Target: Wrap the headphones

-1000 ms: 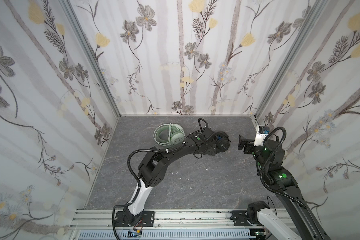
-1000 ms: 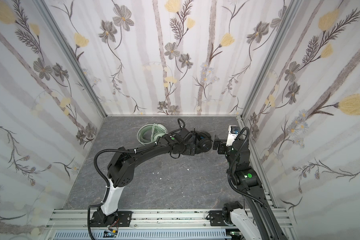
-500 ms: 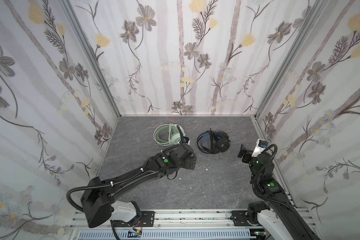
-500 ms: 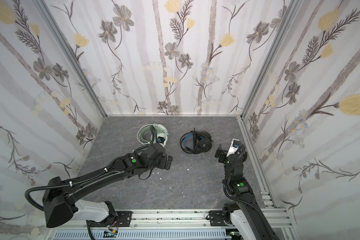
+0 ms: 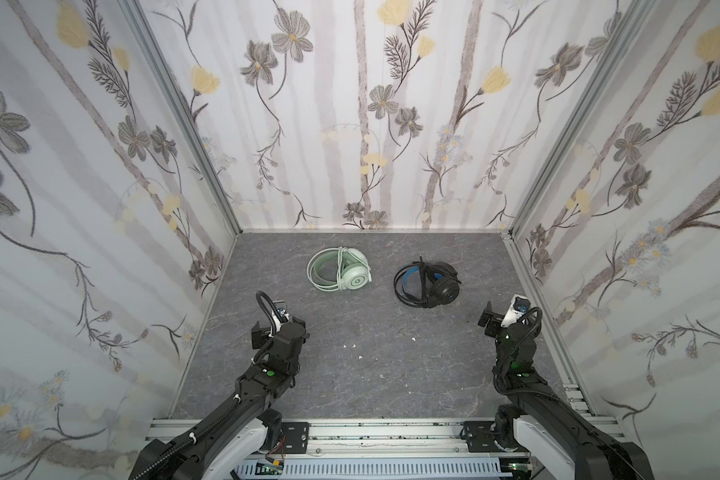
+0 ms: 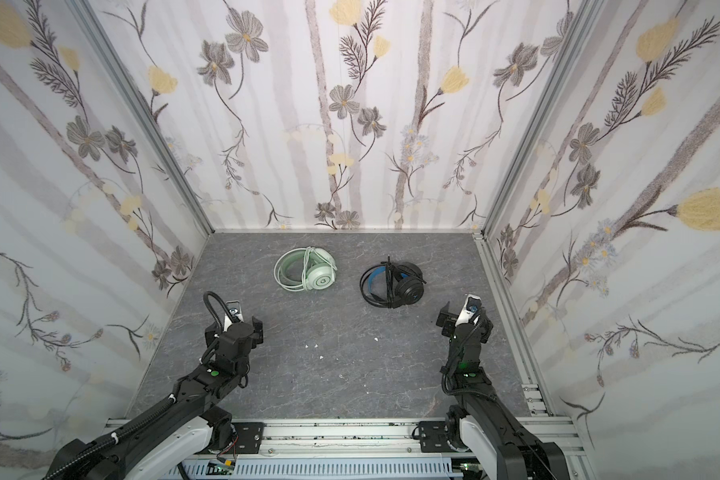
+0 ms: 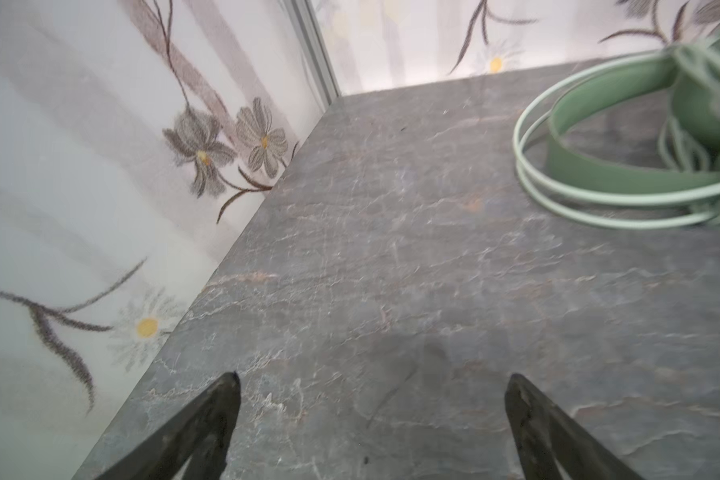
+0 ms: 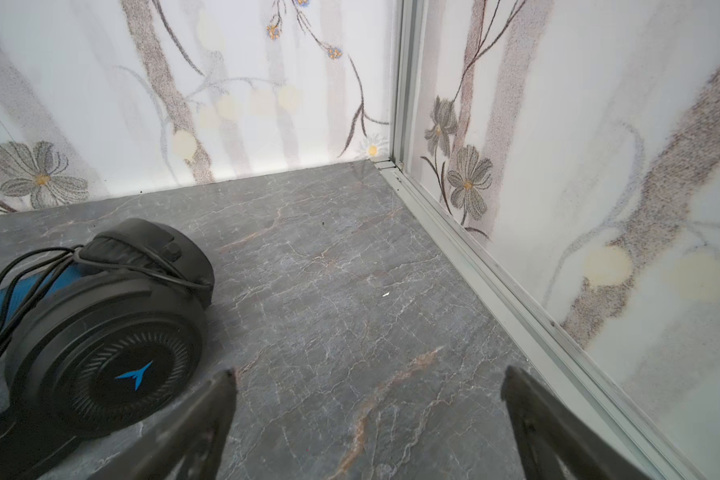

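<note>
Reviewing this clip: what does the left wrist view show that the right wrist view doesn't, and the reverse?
Only the left wrist view: the mint green headset, its band and pale cord at the frame's edge, and the left gripper, open and empty.

Only the right wrist view: the black headset, blue inside its band with a thin black cord looped over it, a metal rail along the wall's foot, and the right gripper, open and empty.

Both: the grey tabletop and floral walls.

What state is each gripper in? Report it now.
Left gripper: open, holding nothing.
Right gripper: open, holding nothing.
</note>
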You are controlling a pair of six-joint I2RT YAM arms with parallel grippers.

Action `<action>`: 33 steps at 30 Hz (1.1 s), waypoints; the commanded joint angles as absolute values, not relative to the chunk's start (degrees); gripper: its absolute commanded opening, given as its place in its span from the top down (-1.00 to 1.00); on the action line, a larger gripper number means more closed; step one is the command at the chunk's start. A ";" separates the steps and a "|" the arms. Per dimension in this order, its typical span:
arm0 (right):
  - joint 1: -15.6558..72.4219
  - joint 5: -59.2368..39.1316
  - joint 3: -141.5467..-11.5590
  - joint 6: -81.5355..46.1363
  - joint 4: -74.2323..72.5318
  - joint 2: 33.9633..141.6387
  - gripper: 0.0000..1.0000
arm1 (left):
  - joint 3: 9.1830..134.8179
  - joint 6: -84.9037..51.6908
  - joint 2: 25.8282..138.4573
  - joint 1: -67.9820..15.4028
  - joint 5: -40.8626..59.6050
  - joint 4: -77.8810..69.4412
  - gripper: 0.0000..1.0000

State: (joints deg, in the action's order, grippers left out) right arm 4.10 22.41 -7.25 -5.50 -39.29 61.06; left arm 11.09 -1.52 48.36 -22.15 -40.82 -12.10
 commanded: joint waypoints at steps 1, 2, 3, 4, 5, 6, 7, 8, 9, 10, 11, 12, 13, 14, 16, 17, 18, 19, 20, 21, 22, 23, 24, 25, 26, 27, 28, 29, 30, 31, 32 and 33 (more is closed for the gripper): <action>2.98 20.40 -8.08 -5.65 -51.97 64.71 -0.99 | 8.69 3.29 49.77 -18.85 -36.99 -30.84 -1.00; 2.54 19.52 -8.71 -5.18 -53.07 66.32 -0.99 | 7.59 3.15 51.31 -17.85 -36.53 -34.35 -1.00; 2.18 18.46 -9.57 -4.74 -53.34 67.77 -0.99 | 7.51 3.01 52.74 -17.10 -35.57 -36.22 -1.00; 1.78 16.81 -10.68 -4.13 -53.75 69.51 -0.99 | 7.49 3.37 55.07 -15.60 -33.61 -39.21 -1.00; 1.41 14.83 -11.64 -3.46 -54.51 71.31 -0.99 | 7.73 3.38 57.83 -14.55 -32.41 -42.55 -1.00; 1.15 13.41 -12.40 -2.88 -55.63 72.86 -0.99 | 8.01 3.53 60.52 -13.41 -31.17 -45.15 -1.00; 0.84 11.96 -13.22 -2.68 -57.19 74.77 -0.99 | 8.68 3.48 63.84 -12.18 -29.43 -48.24 -1.00; 0.48 11.05 -14.22 -2.89 -58.73 76.72 -0.99 | 9.60 3.49 66.99 -10.98 -26.76 -50.80 -1.00; 0.06 9.97 -15.27 -3.66 -59.35 78.38 -0.99 | 10.67 3.46 69.61 -10.06 -24.89 -52.17 -1.00; -0.46 8.22 -17.32 -4.03 -57.94 80.10 -0.99 | 11.93 3.51 72.53 -9.11 -23.06 -54.13 -1.00; -0.80 7.05 -19.34 -4.58 -54.82 81.12 -0.99 | 13.08 3.29 75.55 -8.36 -21.88 -55.56 -1.00; -0.94 5.74 -18.32 -4.83 -58.69 82.73 -0.99 | 14.42 2.52 78.36 -7.67 -20.74 -56.72 -1.00; -0.88 4.28 -16.63 -4.15 -64.20 83.82 -0.99 | 15.21 1.71 81.01 -7.10 -19.97 -57.84 -1.00; -0.65 2.11 -16.25 -2.79 -63.95 83.76 -0.99 | 15.52 1.60 84.64 -6.89 -19.33 -61.17 -1.00; -0.62 2.08 -15.53 -2.85 -65.18 84.24 -0.99 | 16.73 0.92 89.50 -6.19 -18.83 -63.15 -1.00; -0.62 2.02 -14.53 -2.77 -67.62 84.46 -0.99 | 17.08 1.15 91.50 -6.01 -19.26 -65.20 -1.00; -0.62 1.93 -13.58 -2.78 -68.62 84.58 -0.99 | 18.05 0.81 90.98 -5.95 -19.07 -62.41 -1.00; -0.62 1.14 -12.16 -2.38 -72.15 85.53 -0.99 | 18.77 0.70 90.32 -5.90 -18.47 -59.78 -1.00; -0.61 0.87 -10.36 -2.33 -78.81 87.42 -0.99 | 18.70 1.35 91.44 -5.89 -18.50 -62.07 -1.00; -0.47 1.44 -11.22 -2.18 -76.38 86.69 -0.99 | 18.88 1.01 91.09 -5.84 -18.37 -61.06 -1.00; -0.12 2.04 -12.73 -2.17 -71.41 85.72 -0.99 | 19.68 0.34 90.65 -5.70 -18.67 -58.65 -1.00; 0.34 3.13 -13.13 -1.90 -70.55 85.92 -0.99 | 20.23 0.00 90.98 -5.06 -18.17 -58.30 -1.00; 0.46 3.43 -12.22 -1.55 -73.90 86.89 -0.99 | 20.39 -0.25 90.69 -4.84 -18.02 -57.55 -1.00; 0.52 3.44 -11.79 -1.61 -75.88 87.28 -0.99 | 20.46 -0.31 90.57 -4.83 -17.98 -57.03 -1.00; 0.57 3.49 -12.13 -1.54 -74.10 86.76 -0.99 | 20.24 -0.10 90.95 -4.86 -18.12 -58.14 -1.00; 0.54 3.54 -12.47 -1.56 -72.77 86.34 -0.99 | 20.06 -0.21 90.55 -4.86 -17.97 -57.89 -1.00; 0.55 3.60 -12.63 -1.65 -72.35 86.22 -0.99 | 20.20 -0.26 90.46 -4.86 -17.93 -57.37 -1.00; 0.53 3.61 -12.49 -1.65 -72.61 86.30 -0.99 | 20.07 -0.10 90.77 -4.83 -18.03 -58.31 -1.00; 0.57 3.52 -12.37 -1.58 -73.25 86.48 -0.99 | 20.18 -0.21 90.63 -4.87 -17.85 -57.82 -1.00; 0.58 3.56 -12.14 -1.53 -73.87 86.69 -0.99 | 20.20 -0.26 90.53 -4.83 -17.87 -57.67 -1.00; 0.59 3.59 -12.06 -1.52 -74.68 86.96 -0.99 | 20.16 -0.11 90.78 -4.83 -17.91 -58.13 -1.00; 0.55 3.55 -12.02 -1.57 -74.77 87.01 -0.99 | 20.13 -0.17 90.65 -4.84 -17.95 -57.85 -1.00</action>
State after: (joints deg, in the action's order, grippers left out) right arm 0.51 3.38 -12.08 -1.87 -70.61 86.67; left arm 19.97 0.25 90.74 -4.89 -17.93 -57.19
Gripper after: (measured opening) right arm 0.996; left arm 0.997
